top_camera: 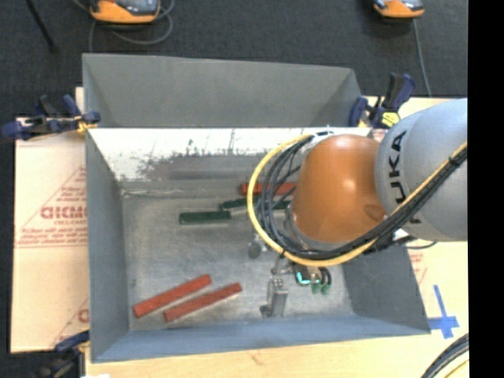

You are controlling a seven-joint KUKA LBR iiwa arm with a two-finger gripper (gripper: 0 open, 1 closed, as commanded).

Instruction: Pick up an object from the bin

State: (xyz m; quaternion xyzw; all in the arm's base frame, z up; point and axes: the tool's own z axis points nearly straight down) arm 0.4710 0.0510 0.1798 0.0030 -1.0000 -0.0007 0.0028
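Well, pincer [274, 296]: low by the bin's [236, 101] front edge, spread not tellable.
Risk: an empty close, since two red bars [173, 295] lay apart, toward the front-left corner.

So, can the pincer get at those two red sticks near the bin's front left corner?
Probably yes: the red sticks lie flat on bare bin floor, uncovered, with nothing between them and the pincer.

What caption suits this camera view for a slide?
Gripper at the front of the grey bin, right of two red bars; a dark green bar lies farther back.
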